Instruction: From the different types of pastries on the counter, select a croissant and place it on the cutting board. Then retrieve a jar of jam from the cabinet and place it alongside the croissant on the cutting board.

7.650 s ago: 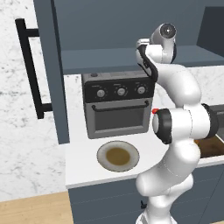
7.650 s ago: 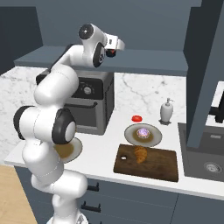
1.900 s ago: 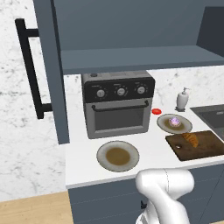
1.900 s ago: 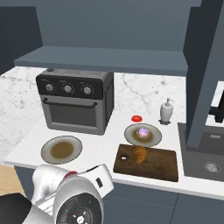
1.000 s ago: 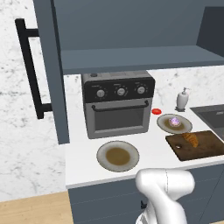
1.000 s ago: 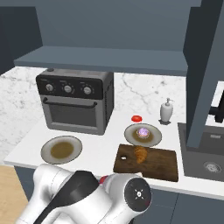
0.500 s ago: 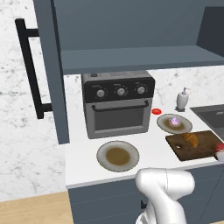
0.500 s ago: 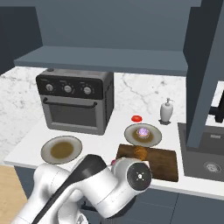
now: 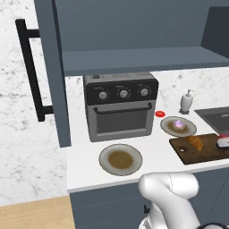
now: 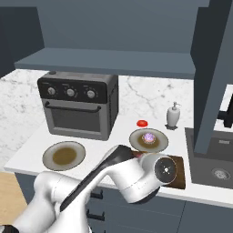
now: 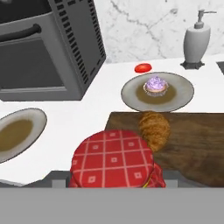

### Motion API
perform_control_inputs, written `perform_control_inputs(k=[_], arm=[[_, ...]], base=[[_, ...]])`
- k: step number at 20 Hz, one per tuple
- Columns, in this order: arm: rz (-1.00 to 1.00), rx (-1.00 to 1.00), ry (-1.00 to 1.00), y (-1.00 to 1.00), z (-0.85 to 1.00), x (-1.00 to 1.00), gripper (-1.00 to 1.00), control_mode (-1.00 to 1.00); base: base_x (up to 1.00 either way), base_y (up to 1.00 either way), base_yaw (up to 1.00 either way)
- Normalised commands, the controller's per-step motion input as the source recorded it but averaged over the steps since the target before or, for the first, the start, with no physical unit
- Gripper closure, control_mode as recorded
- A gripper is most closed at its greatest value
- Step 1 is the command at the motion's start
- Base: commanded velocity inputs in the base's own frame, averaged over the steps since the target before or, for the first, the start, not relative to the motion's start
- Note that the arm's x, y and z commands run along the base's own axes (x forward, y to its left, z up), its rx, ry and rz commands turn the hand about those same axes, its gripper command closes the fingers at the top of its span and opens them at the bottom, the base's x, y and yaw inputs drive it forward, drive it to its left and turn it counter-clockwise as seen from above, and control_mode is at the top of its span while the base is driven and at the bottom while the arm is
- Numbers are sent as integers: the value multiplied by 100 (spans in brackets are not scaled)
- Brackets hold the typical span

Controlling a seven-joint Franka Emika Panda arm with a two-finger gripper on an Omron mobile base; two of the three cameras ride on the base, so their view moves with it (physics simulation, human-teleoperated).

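Jar of jam (image 11: 116, 159) with red checked lid close in the hand view, at the near edge of the cutting board (image 11: 192, 140). Gripper hidden behind the jar, so grip or release impossible to tell. Croissant (image 11: 154, 129) on the cutting board, just beyond the jar, with a clear gap between. Purple-pink frosted pastry (image 11: 155, 85) on a round plate (image 11: 181, 92) just behind the cutting board. Flat red disc (image 11: 142, 68) and soap dispenser (image 11: 196, 43) farther behind the cutting board. Toaster oven (image 9: 120, 105) and a second plate (image 9: 120, 159) left of the cutting board on the white surface (image 9: 152, 150).
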Motion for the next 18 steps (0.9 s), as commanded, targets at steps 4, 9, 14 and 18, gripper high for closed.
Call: perform_control_inputs(k=[4, 9, 14, 18], arm=[[0, 11, 0, -89, -9, 52, 100, -100], [0, 3, 0, -29, -4, 16, 100, -100], [0, -14, -9, 0, -13, 9, 100, -100], [0, -36, -6, 22, -52, 0, 100, -100]], base=[[0, 0, 0], [0, 0, 0], [0, 0, 0], [0, 0, 0]])
